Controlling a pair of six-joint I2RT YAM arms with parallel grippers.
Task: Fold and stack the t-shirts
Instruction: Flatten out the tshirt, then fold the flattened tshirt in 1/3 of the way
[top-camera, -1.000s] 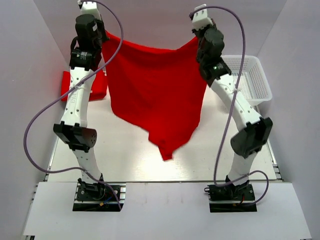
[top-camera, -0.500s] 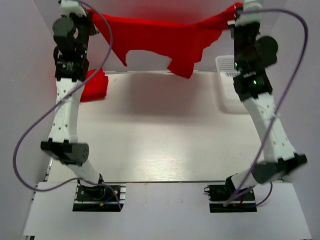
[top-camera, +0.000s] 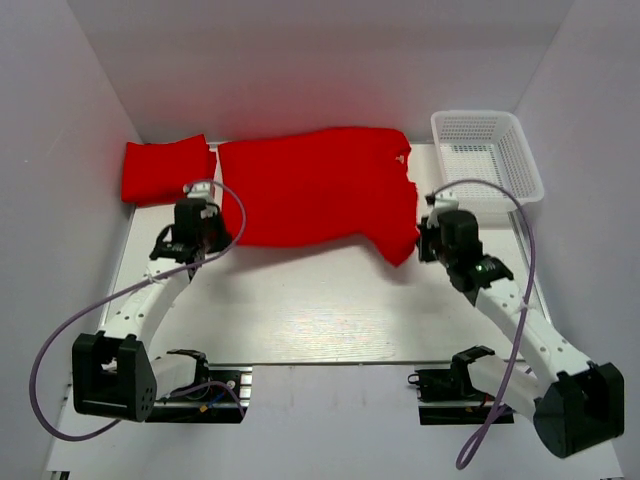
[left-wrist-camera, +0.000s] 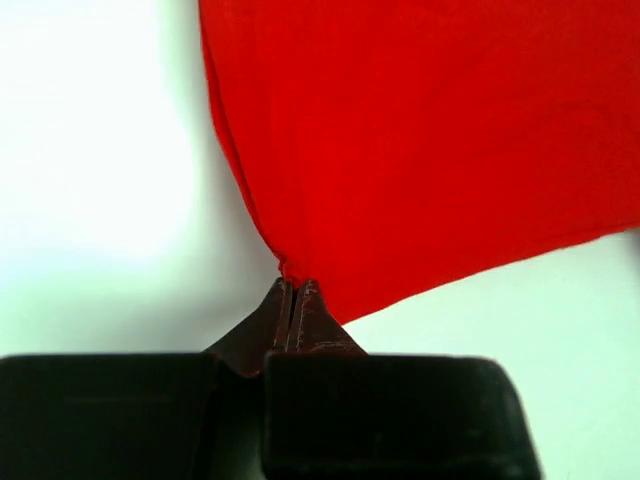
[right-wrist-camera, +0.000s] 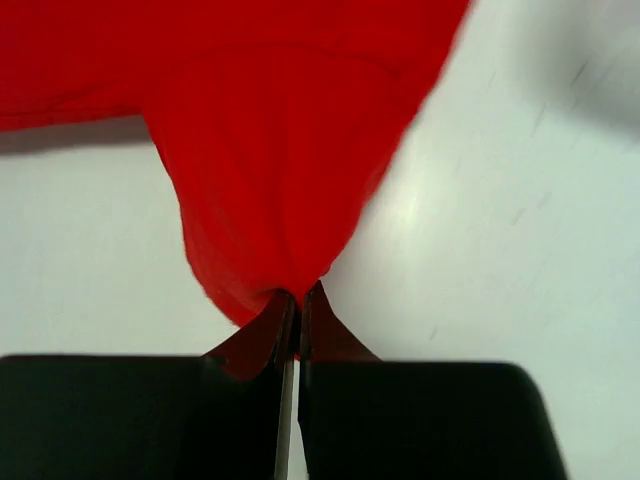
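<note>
Top external, change: a second ago you held the shirt (top-camera: 310, 195) up in the air between both raised arms. Half a second ago it was swung high toward the far wall. Now both arms are down low and the cloth is still coming down over the table (top-camera: 320, 300).
Folded shirt (top-camera: 165, 170): it sits at the far left corner, where it was a second ago, just beside the spread shirt's left edge.
Left gripper (top-camera: 210, 235): it is low at the shirt's near left corner. In your left wrist view the jaws are pinched together on a tip of the red cloth (left-wrist-camera: 292, 290).
Shirt: it is coming down across the far half of the table, between the folded shirt and the basket (top-camera: 490, 150). It looks mostly flat, with an uneven near edge.
Right gripper (top-camera: 425, 245): it is low at the near right, clamped on a bunched flap that hangs nearer than the rest. In your right wrist view the jaws are closed on that tongue of cloth (right-wrist-camera: 298, 300).
Basket: it stands at the far right, apart from the cloth, with nothing showing inside.
Meaning: the fling is not over yet and the shirt is still being laid out for folding. No fold is made yet, and the right flap may need pulling straight before you let go.
</note>
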